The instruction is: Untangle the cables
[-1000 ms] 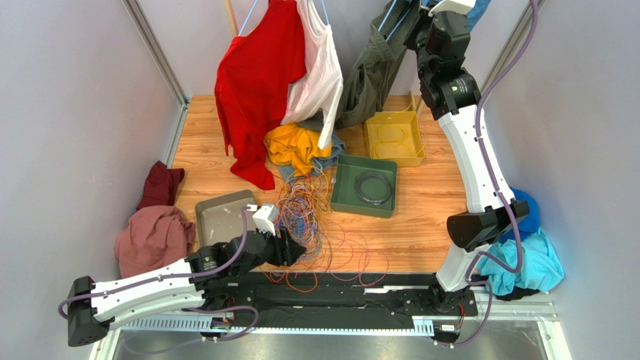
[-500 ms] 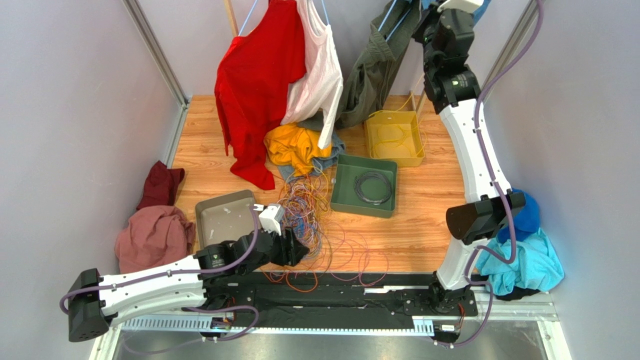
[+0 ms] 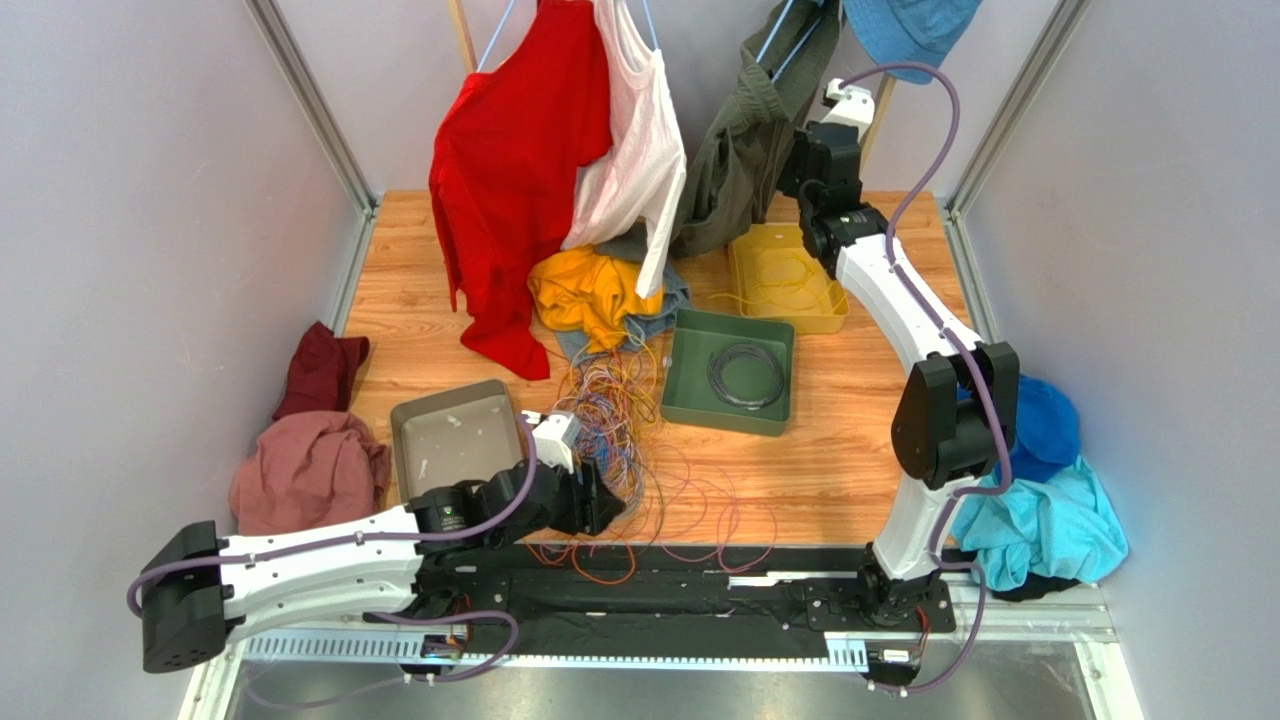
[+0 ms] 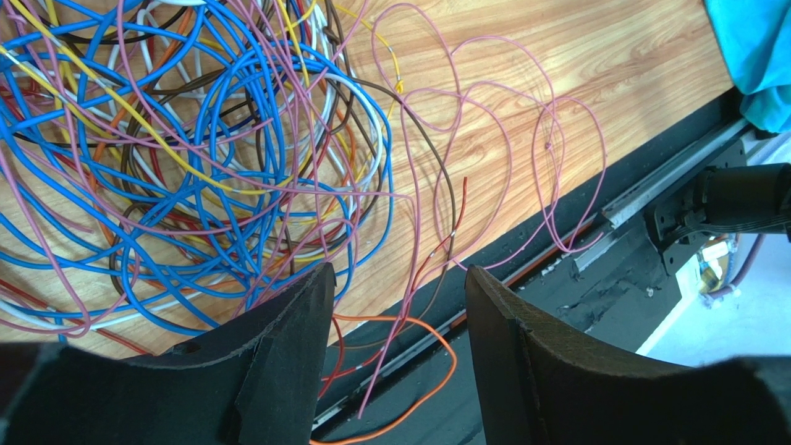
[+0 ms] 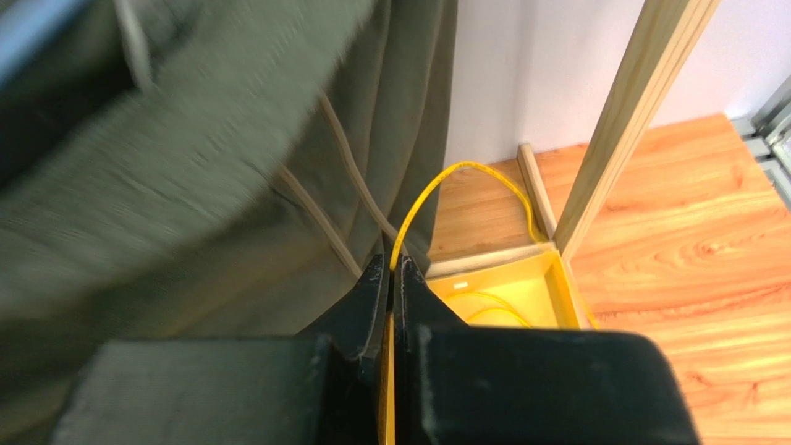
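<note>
Where everything rests: a wooden bench [image 3: 872, 450], with garments hung and heaped at its far side and piled at both flanks.
Cables [image 3: 609, 413]: a tangled mass of blue, pink, orange, yellow, white and brown strands at mid-bench, between the grey tray [image 3: 451, 435] and the green tray [image 3: 679, 393], with loops spilling over the near edge onto the black rail [image 3: 706, 578].
Risk, mass: a grab that takes several strands at once would likely drag the whole knot; the loops on the rail could snag there.
Axis, mass: no single direction; overall it runs far-to-near, from the heaped yellow garment [image 3: 589, 293] toward the arm bases, with loose pink loops fanning right.
Yellow tray [image 3: 792, 323]: at the far right, already holding coils of yellow wire.
Yellow cable [image 5: 436, 199]: one freed strand, well apart from the mass.
Axis, yellow cable: it rises from the pinch, arcs over, then drops into the yellow tray.
Risk, yellow cable: it passes close to the hanging olive garment [image 5: 232, 139] and a wooden post [image 5: 641, 102]; catching on either, or slipping from a thin pinch, is plausible.
Right fingers [image 5: 376, 287]: pressed together on the yellow cable, raised above the yellow tray.
Left fingers [image 4: 311, 297]: parted and gripping nothing, low over the tangle's near rim; pink and brown strands cross beneath the gap.
</note>
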